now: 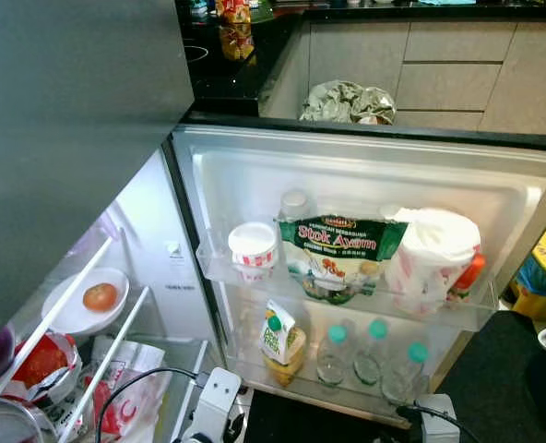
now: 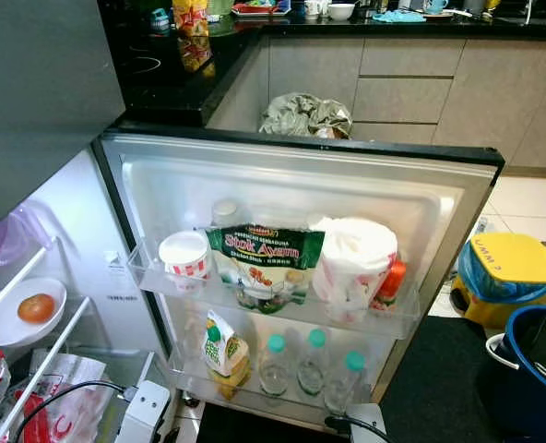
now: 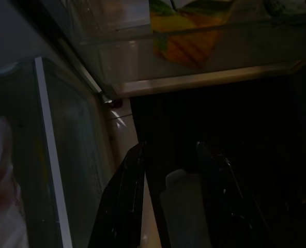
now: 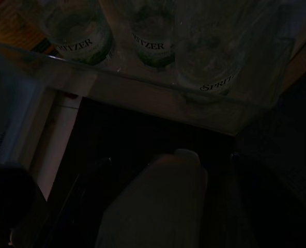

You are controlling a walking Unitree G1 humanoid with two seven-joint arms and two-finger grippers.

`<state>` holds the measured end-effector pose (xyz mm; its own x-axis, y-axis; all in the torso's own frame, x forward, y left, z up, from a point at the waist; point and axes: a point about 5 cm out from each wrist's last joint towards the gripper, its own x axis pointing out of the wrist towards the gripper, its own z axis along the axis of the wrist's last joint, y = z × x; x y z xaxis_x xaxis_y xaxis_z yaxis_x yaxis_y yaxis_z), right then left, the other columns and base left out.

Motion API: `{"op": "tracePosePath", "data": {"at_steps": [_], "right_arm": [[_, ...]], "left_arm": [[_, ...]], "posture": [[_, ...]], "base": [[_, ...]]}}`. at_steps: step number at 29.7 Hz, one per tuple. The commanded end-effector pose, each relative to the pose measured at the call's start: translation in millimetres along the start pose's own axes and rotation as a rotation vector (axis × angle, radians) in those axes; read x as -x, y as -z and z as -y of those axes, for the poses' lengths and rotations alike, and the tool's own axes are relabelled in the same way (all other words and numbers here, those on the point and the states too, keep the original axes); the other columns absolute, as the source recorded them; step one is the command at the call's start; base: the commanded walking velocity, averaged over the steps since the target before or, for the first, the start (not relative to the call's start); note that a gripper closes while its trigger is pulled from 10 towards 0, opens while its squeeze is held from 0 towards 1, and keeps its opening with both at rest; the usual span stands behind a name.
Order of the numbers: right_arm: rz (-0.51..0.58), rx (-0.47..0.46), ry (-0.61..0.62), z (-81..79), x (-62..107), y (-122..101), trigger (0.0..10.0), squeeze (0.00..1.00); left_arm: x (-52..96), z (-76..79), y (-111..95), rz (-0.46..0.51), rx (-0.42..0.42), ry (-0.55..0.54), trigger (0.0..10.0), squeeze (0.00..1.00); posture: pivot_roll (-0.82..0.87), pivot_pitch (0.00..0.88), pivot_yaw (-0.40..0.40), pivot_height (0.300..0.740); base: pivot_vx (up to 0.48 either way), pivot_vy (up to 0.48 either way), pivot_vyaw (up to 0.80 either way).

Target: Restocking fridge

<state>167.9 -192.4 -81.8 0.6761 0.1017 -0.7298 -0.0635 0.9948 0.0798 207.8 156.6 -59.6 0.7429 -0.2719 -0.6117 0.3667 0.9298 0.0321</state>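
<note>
Yellow-lidded bin [image 2: 508, 277], perhaps blue bucket [image 2: 531, 365]

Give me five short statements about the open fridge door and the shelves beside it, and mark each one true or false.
1. The Stok Ayam pouch stands in the upper door shelf. True.
2. Three bottles with teal caps stand in the lower door shelf. True.
3. The red-and-white tub sits to the pouch's right. False: it sits to its left.
4. The white bowl inside the fridge holds a green apple. False: it holds a round orange-red fruit.
5. The yellow juice carton shares the lower door shelf with the bottles. True.
</note>
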Motion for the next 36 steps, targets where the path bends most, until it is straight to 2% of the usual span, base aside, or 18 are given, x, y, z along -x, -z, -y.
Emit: {"op": "tracePosePath", "data": {"at_steps": [1, 7, 19, 25, 27, 36], "right_arm": [[-0.056, -0.028, -0.019, -4.0, 4.0, 16.3, 10.0, 0.00], [-0.063, 0.014, -0.044, -5.7, 4.6, 17.7, 10.0, 0.00], [-0.068, 0.036, -0.046, -5.9, 4.8, 18.8, 10.0, 0.00], [-0.099, 0.026, -0.087, -7.4, 5.9, 23.3, 10.0, 0.00], [-0.101, -0.004, -0.104, -8.0, 6.9, 25.4, 10.0, 0.00], [-0.074, -0.014, -0.091, -9.2, 7.1, 25.2, 10.0, 0.00]], "left_arm": [[1.5, -2.5, 2.2, -0.010, -0.025, 0.010, 10.0, 0.00], [1.6, -2.8, 2.4, -0.013, -0.028, 0.013, 10.0, 0.00], [0.9, 0.2, 2.1, -0.005, -0.014, 0.014, 10.0, 0.00], [1.0, 0.8, 2.9, -0.009, -0.012, 0.016, 10.0, 0.00], [1.1, 0.9, 3.3, -0.010, -0.012, 0.015, 10.0, 0.00], [0.0, 0.6, 0.8, -0.002, -0.012, 0.014, 10.0, 0.00]], "posture": [[-0.07, 0.009, 0.021, 0.636], [-0.07, 0.005, 0.020, 0.661], [-0.08, 0.000, 0.009, 0.661], [-0.09, 0.000, 0.013, 0.661], [-0.09, 0.000, 0.013, 0.671], [-0.09, 0.000, 0.012, 0.681]], "base": [[0.000, 0.000, 0.00], [0.000, 0.000, 0.00], [0.000, 0.000, 0.00], [0.000, 0.000, 0.00], [0.000, 0.000, 0.00], [0.000, 0.000, 0.00]]}}
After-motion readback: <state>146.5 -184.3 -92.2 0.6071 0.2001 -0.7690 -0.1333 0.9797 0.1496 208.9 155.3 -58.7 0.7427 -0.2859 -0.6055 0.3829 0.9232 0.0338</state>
